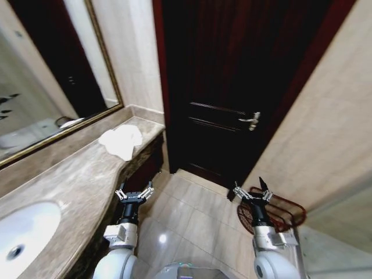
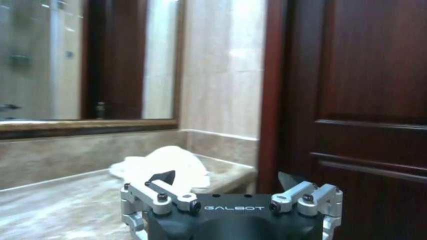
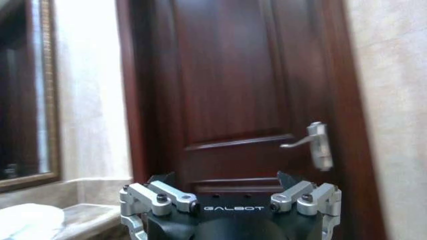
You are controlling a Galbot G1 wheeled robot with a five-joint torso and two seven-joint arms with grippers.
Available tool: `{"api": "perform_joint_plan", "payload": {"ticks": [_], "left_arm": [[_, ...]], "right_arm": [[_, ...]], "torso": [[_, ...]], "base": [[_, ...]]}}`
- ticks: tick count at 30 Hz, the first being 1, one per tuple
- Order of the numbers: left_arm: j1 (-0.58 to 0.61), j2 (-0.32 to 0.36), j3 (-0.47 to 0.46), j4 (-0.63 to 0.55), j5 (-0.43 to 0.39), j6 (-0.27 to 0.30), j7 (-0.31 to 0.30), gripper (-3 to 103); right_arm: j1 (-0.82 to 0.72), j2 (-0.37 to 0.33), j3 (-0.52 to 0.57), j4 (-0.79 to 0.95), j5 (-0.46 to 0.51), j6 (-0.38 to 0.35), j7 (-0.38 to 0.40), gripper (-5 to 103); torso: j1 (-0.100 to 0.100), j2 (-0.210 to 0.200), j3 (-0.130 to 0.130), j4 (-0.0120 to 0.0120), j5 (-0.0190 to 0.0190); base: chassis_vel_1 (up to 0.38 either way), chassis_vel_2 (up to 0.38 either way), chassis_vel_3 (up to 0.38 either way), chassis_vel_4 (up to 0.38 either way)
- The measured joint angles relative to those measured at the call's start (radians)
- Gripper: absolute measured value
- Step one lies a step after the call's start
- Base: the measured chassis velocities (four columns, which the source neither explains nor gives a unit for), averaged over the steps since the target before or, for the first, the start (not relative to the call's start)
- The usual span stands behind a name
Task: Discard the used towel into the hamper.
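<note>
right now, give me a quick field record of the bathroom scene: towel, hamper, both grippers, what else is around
towel: white towel lying crumpled on the far end of the marble counter, near the wall corner
hamper: reddish-brown hamper on the floor by the right wall, partly behind the right arm
left gripper: left gripper open, empty, beside the counter edge, short of the towel
right gripper: right gripper open, empty, in front of the hamper
surroundings: sink, mirror, dark door

White towel (image 1: 121,142) on marble counter (image 1: 75,186); hamper (image 1: 278,212) on tiled floor (image 1: 192,215).
</note>
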Motion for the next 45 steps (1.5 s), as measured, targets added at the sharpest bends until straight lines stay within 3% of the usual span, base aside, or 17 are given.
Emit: {"api": "perform_joint_plan", "payload": {"ticks": [12, 45], "left_arm": [[-0.004, 0.0, -0.006, 0.017, 0.043, -0.047, -0.003, 100], [0.003, 0.0, 0.008, 0.026, 0.06, -0.058, -0.007, 100]], "right_arm": [[-0.012, -0.007, 0.011, 0.0, 0.017, 0.009, -0.03, 100], [-0.012, -0.004, 0.009, -0.005, -0.012, 0.046, -0.027, 100]], "torso": [[0.0, 0.0, 0.0, 0.0001, 0.0], [0.0, 0.0, 0.0, -0.0001, 0.0]], "base": [[0.107, 0.112, 0.11, 0.112], [-0.031, 0.028, 0.03, -0.03]]}}
